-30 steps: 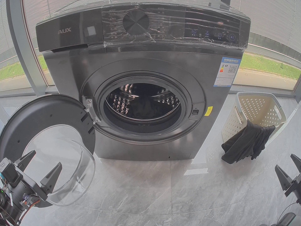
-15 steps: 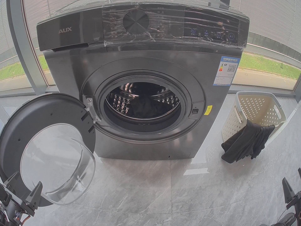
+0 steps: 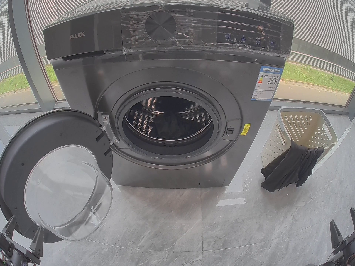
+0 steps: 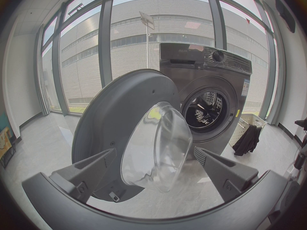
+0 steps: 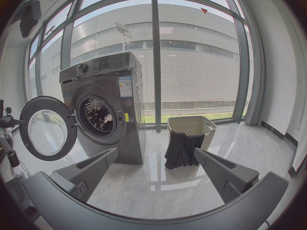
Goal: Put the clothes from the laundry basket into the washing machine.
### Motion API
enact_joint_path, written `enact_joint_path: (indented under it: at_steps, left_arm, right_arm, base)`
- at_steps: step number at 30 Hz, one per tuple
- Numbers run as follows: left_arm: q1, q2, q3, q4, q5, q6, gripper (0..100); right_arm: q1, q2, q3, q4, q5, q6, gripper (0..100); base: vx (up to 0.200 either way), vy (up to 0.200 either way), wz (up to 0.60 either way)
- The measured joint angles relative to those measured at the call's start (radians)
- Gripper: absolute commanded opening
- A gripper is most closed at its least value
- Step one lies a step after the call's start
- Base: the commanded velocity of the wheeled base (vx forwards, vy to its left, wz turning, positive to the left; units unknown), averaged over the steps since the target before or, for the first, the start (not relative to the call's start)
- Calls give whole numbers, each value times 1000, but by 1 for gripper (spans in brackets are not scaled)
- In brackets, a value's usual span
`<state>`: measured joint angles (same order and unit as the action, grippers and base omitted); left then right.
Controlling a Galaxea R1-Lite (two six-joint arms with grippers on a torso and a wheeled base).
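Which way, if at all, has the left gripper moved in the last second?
Yes: down and back toward the robot. The left gripper overlapped the washing machine door glass earlier; now it sits at the door's lower rim.

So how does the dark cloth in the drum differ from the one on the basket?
The drum cloth lies inside the drum, already loaded; the basket cloth hangs over the front rim of the basket, down its outer wall. The drum cloth sits in shadow, its shape hard to make out; the basket cloth shows plainly, with long folds. Both are dark, limp fabric.
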<state>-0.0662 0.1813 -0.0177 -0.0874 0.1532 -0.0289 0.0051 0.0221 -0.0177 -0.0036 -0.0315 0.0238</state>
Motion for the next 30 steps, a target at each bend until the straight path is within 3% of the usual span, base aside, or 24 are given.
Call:
enact_joint_path:
  at_steps: [4, 6, 8, 10, 12, 15, 21, 30]
  left_arm:
    - [39, -85, 0, 23, -85, 7, 100]
    - [49, -112, 0, 27, -105, 7, 100]
    - [57, -130, 0, 29, -94, 7, 100]
    - [61, -144, 0, 33, -53, 11, 100]
    - [64, -153, 0, 34, -25, 28, 100]
    - [64, -161, 0, 35, -21, 49, 100]
    - [64, -167, 0, 80, -149, 13, 100]
    - [64, -170, 0, 87, -138, 3, 100]
  right_arm:
    - [-1, -6, 0, 2, 1, -6, 100]
    - [-1, -8, 0, 2, 2, -7, 100]
    - [-1, -9, 0, 2, 2, -8, 100]
    - [-1, -9, 0, 2, 2, -8, 100]
    - [-1, -10, 0, 2, 2, -8, 100]
    - [-1, -10, 0, 2, 2, -9, 100]
    - [-1, -10, 0, 2, 2, -9, 100]
    - [-1, -10, 0, 3, 3, -9, 100]
  base:
    - [0, 0, 0]
    - [0, 0, 0]
    - [0, 0, 0]
    - [0, 0, 0]
    - [0, 0, 0]
    - [0, 0, 0]
    - [0, 0, 0]
    - [0, -200, 0]
